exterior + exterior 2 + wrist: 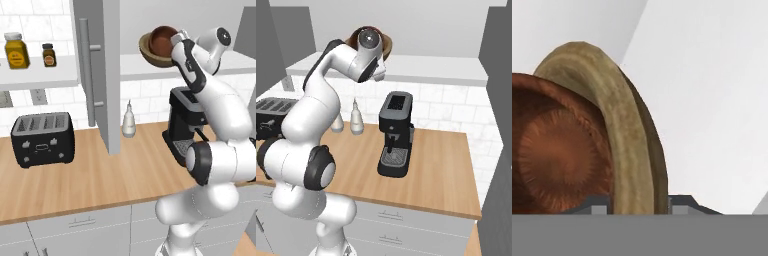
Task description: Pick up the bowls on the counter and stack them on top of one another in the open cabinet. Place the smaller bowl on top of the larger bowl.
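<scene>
You see the arm raised high, with the tool [176, 41] at the white shelf [240, 62] of the open cabinet [107, 70]. In the hand view the two dark fingertips [597, 204] stand one on each side of the thick rim of the larger bowl [629, 135], so the tool grips the larger bowl by its rim. This tan wooden bowl is tilted, its opening is turned toward the side and not up, and it is just over the shelf; you cannot tell if it touches the shelf. The smaller bowl [163, 41], dark reddish-brown and glossy, sits inside the larger one, nested in it and tilted together with it. Below, on the tabletop [90, 185], you see a black toaster [42, 138] at the left, a small white bottle [129, 120] near the cabinet door, and a dark coffee machine [396, 135] under the shelf. On the left shelf stand two jars [16, 50].
</scene>
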